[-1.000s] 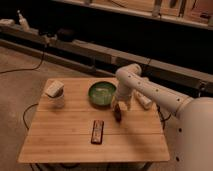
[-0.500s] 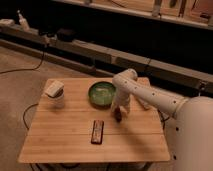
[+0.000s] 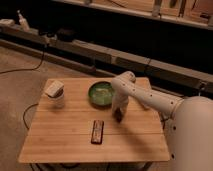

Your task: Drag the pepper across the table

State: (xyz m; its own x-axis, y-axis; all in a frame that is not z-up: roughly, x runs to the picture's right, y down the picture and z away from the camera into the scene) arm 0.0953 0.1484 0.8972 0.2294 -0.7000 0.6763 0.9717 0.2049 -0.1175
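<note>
Your pepper [image 3: 118, 118], small, dark red-brown, low on your table [image 3: 60, 135], a square light-wood top of wide planks, right of its centre, your gripper [image 3: 118, 114] pointing down right over it, pepper's outline mostly hidden beneath that dark tip

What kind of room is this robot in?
Probably a lab or workshop: cables trail across the bare floor, long benches line the back, and the robot's gripper hangs low over a wood table.
</note>
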